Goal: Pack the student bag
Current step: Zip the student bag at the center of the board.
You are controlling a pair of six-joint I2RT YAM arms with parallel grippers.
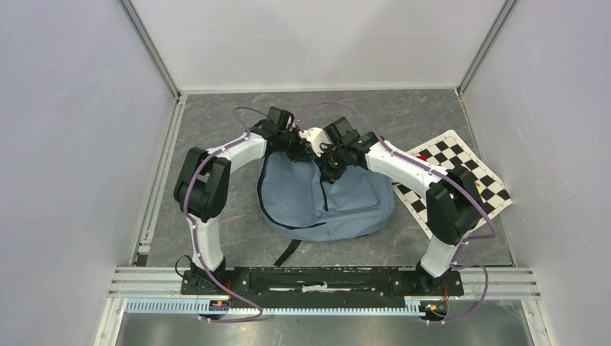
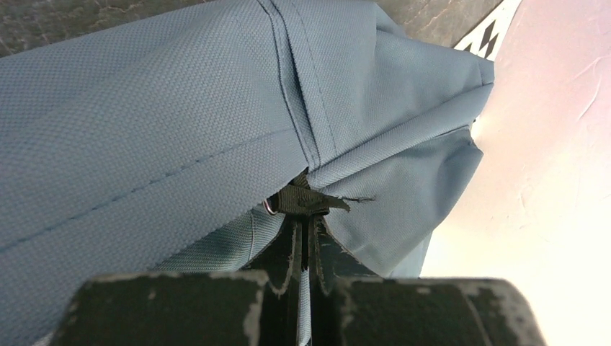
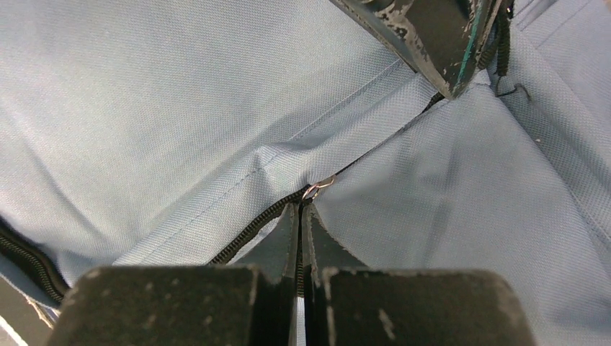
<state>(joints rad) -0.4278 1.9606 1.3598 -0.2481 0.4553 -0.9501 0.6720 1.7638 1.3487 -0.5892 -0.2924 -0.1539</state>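
The grey-blue student bag [image 1: 324, 202] lies flat in the middle of the table, its top end towards the left. Both grippers meet near its far edge. My left gripper [image 2: 306, 225] is shut on a black fabric tab [image 2: 310, 202] with a small metal ring on the bag [image 2: 144, 130]. My right gripper [image 3: 300, 214] is shut on the black zipper [image 3: 252, 227] of the bag [image 3: 144, 108], right below a small metal ring [image 3: 318, 188]. In the top view the left gripper [image 1: 294, 148] and right gripper [image 1: 328, 164] are close together. A white object [image 1: 313, 135] sits between them.
A black-and-white checkerboard sheet [image 1: 461, 176] lies to the right of the bag, partly under my right arm. A black strap [image 1: 288, 251] trails from the bag's near edge. Enclosure walls stand left, right and behind. A large pale surface [image 2: 547, 158] fills the right of the left wrist view.
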